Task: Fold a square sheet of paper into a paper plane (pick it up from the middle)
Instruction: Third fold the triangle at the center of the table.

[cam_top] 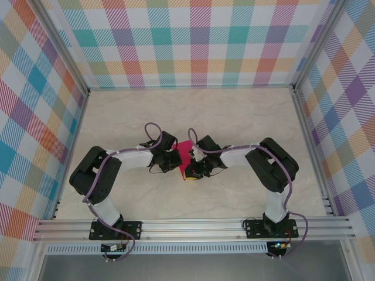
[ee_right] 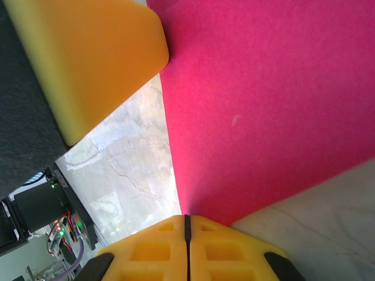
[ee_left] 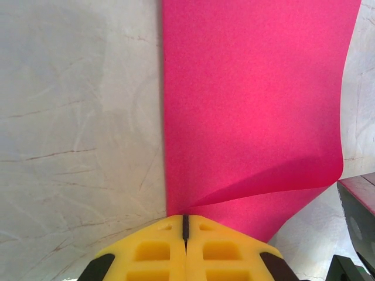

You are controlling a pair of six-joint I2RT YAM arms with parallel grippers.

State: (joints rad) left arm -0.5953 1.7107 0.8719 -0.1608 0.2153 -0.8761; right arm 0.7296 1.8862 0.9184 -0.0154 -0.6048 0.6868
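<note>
PROGRESS: early, no plane shape yet, folds remain | square sheet of paper (ee_left: 252,105): bowed, over table (ee_left: 70,117) centre | left claw (ee_left: 185,225): clamped on its edge | right claw (ee_right: 186,223): clamped on its edge

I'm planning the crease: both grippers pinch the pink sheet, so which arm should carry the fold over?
Left, probably. The square sheet of paper bows over just past the left gripper, shut on it; the right gripper pinches a flat stretch and can anchor.
</note>
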